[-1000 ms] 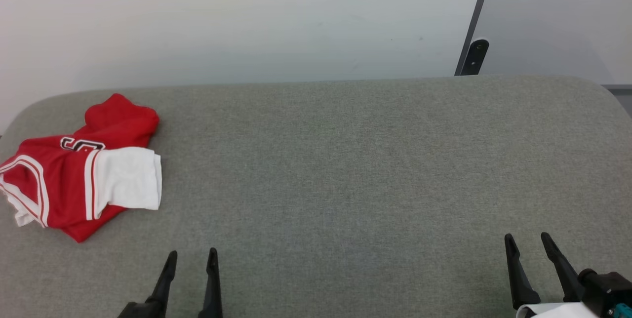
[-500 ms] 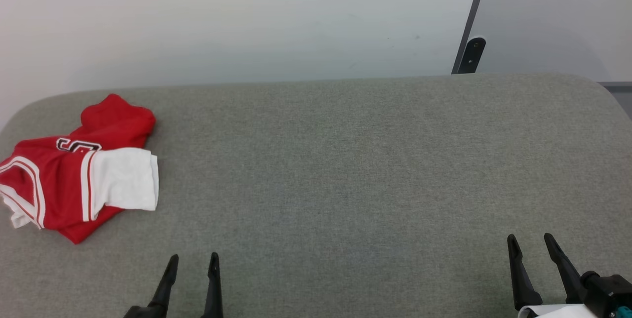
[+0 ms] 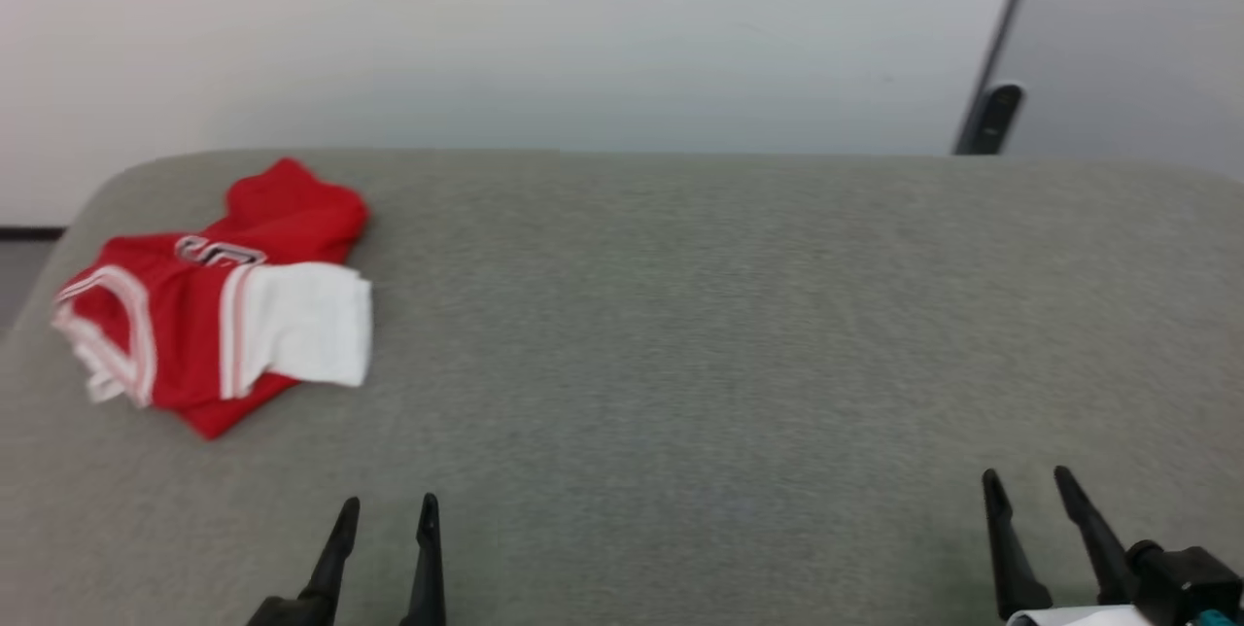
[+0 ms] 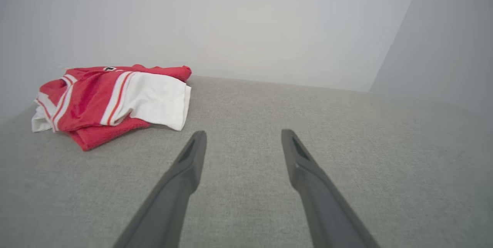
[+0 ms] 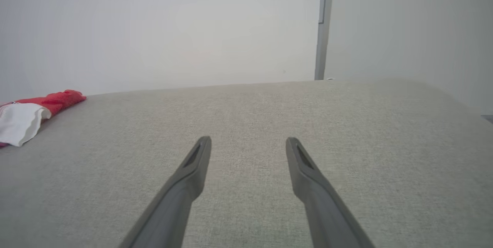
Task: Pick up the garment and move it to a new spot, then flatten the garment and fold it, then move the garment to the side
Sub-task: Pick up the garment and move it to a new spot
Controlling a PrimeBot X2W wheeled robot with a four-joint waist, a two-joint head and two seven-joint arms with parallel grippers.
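The garment (image 3: 209,320) is a crumpled red jersey with a white sleeve and striped trim, lying at the far left of the grey padded table (image 3: 680,315). The left wrist view has the garment (image 4: 111,99) ahead and to the left of the fingers, and its white sleeve and red edge (image 5: 27,113) reach into the right wrist view at the left border. My left gripper (image 3: 389,506) stands open near the table's front edge, well short of the garment. My right gripper (image 3: 1025,480) is open at the lower right, nothing between its fingers.
A pale wall rises behind the table. A dark vertical post (image 3: 991,116) stands at the back right, beside a grey panel. The table's left end curves off close to the garment.
The whole head view has shifted right and blurred, so the camera has turned left. The garment lies as before and both grippers stay open in about the same places.
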